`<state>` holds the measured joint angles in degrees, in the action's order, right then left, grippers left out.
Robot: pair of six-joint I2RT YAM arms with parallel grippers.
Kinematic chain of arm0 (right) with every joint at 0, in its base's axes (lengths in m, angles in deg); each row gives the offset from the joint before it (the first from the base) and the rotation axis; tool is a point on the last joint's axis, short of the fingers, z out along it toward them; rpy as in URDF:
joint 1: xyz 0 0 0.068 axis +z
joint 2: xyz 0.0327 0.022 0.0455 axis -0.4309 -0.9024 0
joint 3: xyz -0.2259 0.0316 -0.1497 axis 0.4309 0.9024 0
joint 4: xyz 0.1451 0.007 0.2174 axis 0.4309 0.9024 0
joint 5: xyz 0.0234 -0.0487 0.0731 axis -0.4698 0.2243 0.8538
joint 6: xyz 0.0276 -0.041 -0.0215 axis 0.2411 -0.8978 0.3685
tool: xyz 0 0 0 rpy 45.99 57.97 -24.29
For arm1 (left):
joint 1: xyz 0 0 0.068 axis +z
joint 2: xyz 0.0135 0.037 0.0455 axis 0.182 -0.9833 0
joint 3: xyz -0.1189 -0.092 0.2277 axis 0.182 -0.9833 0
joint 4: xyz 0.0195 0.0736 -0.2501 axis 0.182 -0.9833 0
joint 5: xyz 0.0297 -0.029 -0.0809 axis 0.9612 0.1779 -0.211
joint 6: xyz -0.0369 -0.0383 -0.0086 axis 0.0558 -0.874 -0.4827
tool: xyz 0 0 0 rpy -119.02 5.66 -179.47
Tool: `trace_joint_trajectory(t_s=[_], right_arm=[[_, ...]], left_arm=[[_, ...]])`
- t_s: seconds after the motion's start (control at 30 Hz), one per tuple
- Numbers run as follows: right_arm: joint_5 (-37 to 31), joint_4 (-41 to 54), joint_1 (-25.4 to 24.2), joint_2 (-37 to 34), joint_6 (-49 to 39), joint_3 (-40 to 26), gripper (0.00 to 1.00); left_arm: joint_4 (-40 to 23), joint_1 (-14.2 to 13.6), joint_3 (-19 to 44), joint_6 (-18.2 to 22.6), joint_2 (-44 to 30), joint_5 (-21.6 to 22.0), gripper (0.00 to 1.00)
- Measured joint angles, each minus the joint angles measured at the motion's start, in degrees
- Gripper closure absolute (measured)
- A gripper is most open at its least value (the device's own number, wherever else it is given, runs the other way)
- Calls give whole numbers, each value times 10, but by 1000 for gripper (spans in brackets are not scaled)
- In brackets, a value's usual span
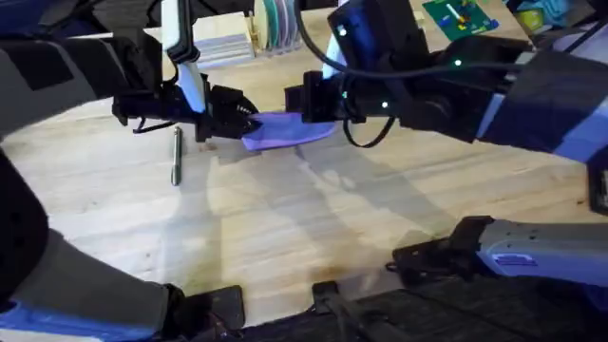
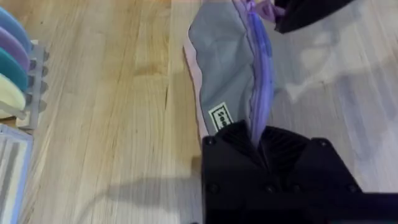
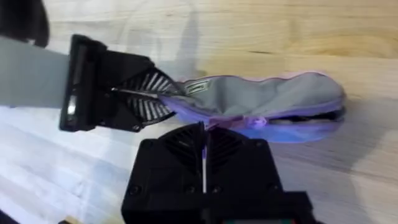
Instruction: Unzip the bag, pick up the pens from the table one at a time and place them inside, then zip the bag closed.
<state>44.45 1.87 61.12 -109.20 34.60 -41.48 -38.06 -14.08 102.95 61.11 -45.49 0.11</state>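
The bag (image 1: 285, 130) lies at 12 o'clock on the table (image 1: 313, 228). The left gripper (image 1: 237, 121) is clamped on its end; the right gripper (image 3: 204, 163) is pinched near the zipper. One pen (image 1: 176, 155) waits at 10 o'clock. Risk: opposing pulls could slip fabric free.

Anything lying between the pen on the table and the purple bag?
Overhead view: the left gripper, shut on the bag at its end, sits between it and the pen; otherwise bare table.

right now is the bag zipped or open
Partly open: the bag shows a dark gap along its zipper at the end away from the left gripper.
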Motion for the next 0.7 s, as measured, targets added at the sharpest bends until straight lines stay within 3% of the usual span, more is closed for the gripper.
trace_joint_trajectory(t_s=[0.27,0.7], right_arm=[[5,-21,35,-10,0,0,971],[67,-129,66,-77,5,0,971]], left_arm=[[0,0,0,0,0,0,959],[0,0,0,0,0,0,959]])
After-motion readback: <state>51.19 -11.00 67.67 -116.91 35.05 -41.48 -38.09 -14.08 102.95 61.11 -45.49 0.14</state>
